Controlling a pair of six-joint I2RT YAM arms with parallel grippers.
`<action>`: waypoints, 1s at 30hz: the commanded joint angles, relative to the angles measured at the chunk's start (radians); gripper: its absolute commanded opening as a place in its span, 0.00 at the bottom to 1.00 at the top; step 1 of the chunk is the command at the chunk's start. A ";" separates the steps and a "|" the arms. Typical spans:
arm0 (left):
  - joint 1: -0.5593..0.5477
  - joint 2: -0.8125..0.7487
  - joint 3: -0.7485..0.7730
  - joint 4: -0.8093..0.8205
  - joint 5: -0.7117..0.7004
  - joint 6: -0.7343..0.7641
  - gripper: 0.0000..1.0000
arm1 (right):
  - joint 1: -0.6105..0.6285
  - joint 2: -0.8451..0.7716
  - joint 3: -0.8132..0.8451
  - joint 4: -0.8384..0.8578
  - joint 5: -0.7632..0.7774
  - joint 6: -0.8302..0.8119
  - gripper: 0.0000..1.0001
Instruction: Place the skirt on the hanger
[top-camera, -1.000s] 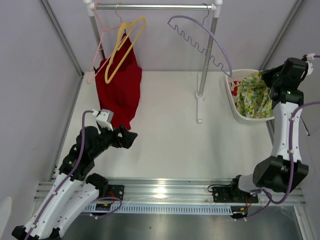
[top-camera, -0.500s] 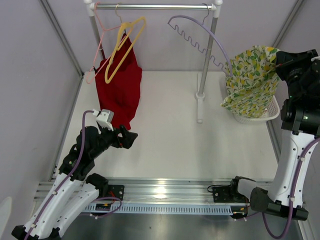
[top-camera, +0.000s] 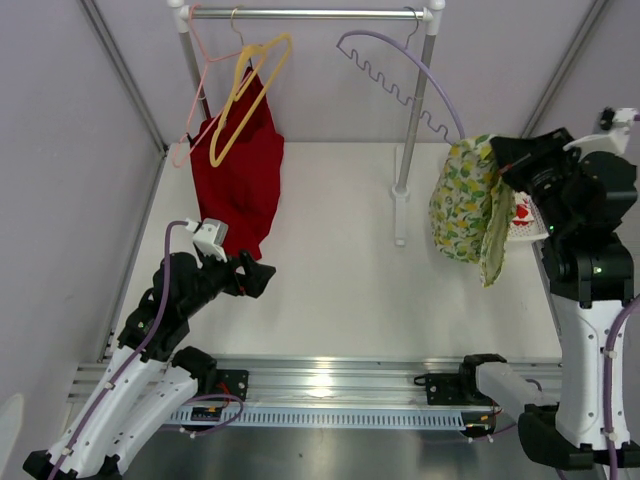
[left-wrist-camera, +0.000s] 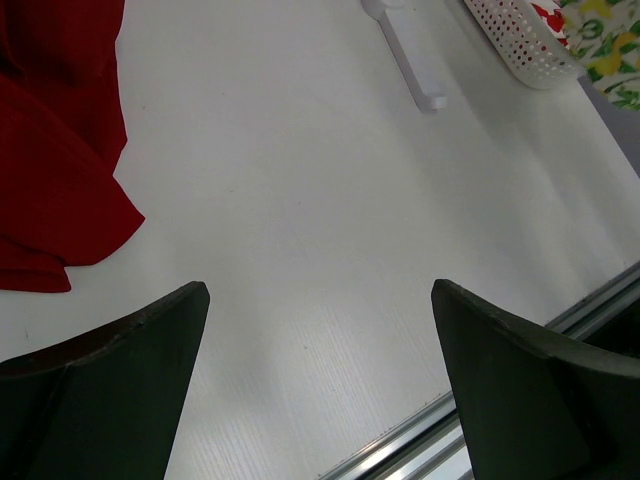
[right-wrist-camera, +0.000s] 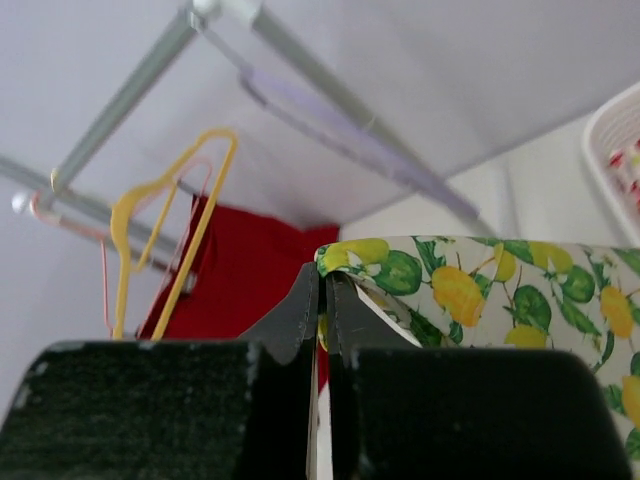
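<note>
Below the rail's (top-camera: 310, 14) left end, your left gripper (left-wrist-camera: 320, 290) hangs empty, jaws spread; the hanger (top-camera: 255, 100) hangs from that end against a red garment (top-camera: 240, 180); right of the rail's right post, the skirt (top-camera: 462, 200) dangles in the air, its top edge pinched in your right gripper (right-wrist-camera: 322, 300)

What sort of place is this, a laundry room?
Probably a robot test booth, not a real laundry: bare walls around a white table, a small clothes rail with a yellow hanger, and two robot arms bolted at its near edge.
</note>
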 joint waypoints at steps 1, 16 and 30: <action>-0.009 0.007 -0.001 0.030 0.004 -0.015 0.99 | 0.138 -0.017 -0.079 0.028 0.107 -0.030 0.00; -0.016 0.024 0.004 0.025 -0.009 -0.015 0.99 | 0.747 0.212 -0.392 0.160 0.349 0.010 0.00; -0.032 0.148 -0.040 0.103 0.038 -0.140 0.97 | 0.873 0.581 -0.322 0.126 0.336 -0.002 0.00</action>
